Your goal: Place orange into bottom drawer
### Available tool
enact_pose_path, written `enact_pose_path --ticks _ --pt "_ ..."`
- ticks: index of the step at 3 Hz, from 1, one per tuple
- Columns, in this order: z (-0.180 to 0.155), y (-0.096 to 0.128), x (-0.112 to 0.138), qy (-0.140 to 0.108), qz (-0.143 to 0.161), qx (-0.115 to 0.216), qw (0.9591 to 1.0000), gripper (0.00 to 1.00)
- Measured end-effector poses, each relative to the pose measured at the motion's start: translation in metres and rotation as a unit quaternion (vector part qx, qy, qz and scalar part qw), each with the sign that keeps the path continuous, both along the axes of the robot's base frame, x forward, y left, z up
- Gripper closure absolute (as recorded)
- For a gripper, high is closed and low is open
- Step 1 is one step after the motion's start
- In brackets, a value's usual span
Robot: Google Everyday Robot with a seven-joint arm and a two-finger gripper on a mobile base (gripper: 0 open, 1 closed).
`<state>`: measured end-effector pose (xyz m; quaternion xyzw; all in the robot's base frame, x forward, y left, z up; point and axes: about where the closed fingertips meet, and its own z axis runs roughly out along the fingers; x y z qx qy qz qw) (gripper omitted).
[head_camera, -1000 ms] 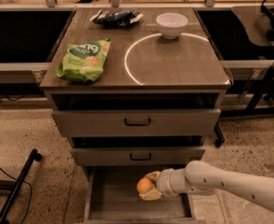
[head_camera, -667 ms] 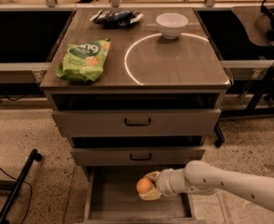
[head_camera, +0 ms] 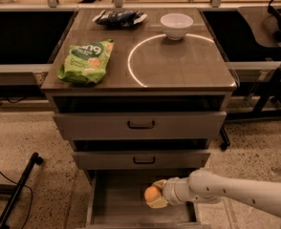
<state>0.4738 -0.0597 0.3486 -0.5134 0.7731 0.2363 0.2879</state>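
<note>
1. Clamping the jaws on the orange (head_camera: 151, 193) from its right side, reaching in on the white arm (head_camera: 226, 192) from the right edge of view, just below the middle drawer front (head_camera: 143, 159).
2. Holding that fruit inside the open bottom drawer (head_camera: 116, 204), right of centre and apparently clear of the grey floor; not managing to tell whether touching it.
3. Risking a bounce or roll by letting go from this height, probably sending such a round, smooth thing toward the open front edge.
4. Risking a knock against the middle drawer front by lifting straight up after release, being so close beneath it.
5. Risking a scrape on the right side wall by drifting further right while lowering.
6. Differing only slightly from a second ago: sitting a touch lower in the drawer, still clamped; leaving the green snack bag (head_camera: 85, 61), white bowl (head_camera: 176, 25) and dark packet (head_camera: 119, 17) unmoved on the counter (head_camera: 178, 66).
</note>
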Motion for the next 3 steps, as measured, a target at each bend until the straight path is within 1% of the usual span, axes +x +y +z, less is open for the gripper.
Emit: enact_pose_path --ticks 1,2,3 --pt "-0.040 -0.012 0.003 0.017 -0.008 -0.006 0.9998 1.00" --pt "-0.072 -0.015 0.007 0.037 -0.013 -0.007 0.9992 1.00" --pt "-0.097 -0.016 0.015 0.050 -0.022 -0.005 0.9985 1.00"
